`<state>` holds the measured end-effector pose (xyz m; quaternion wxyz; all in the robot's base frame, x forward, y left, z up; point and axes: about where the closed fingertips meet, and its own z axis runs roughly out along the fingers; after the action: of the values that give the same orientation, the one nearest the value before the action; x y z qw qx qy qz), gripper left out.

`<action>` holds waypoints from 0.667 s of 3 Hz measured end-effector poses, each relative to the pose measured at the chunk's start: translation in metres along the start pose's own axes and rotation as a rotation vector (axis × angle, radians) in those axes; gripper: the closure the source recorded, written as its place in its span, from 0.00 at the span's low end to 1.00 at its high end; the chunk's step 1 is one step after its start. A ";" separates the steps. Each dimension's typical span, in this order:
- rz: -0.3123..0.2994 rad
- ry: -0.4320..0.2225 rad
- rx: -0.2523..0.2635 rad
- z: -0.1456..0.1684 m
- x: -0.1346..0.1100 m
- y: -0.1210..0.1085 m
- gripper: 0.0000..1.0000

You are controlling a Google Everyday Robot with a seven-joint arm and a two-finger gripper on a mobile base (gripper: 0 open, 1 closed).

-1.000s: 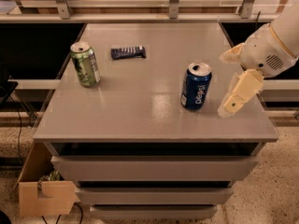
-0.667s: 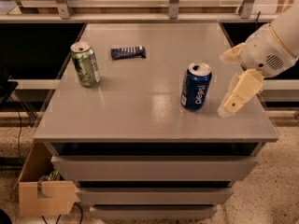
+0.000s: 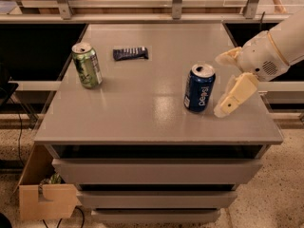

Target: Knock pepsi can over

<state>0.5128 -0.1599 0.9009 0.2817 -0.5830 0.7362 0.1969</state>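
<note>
The pepsi can is dark blue with white lettering and a silver top. It stands upright on the right part of the grey table. My gripper is just right of the can, at about its height, with cream fingers pointing left towards it. One finger reaches down beside the can's base, the other sits higher, near the can's top. The fingers are spread apart and hold nothing. A small gap shows between the can and the lower finger.
A green can stands upright at the table's left. A flat dark blue wrapper lies at the back middle. The table's right edge is close behind the gripper. A cardboard box sits on the floor at the lower left.
</note>
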 end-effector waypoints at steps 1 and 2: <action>-0.002 -0.093 0.009 0.014 0.006 -0.007 0.00; 0.016 -0.165 0.033 0.027 0.021 -0.013 0.00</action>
<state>0.5266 -0.1620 0.8669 0.3490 -0.5541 0.7184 0.2345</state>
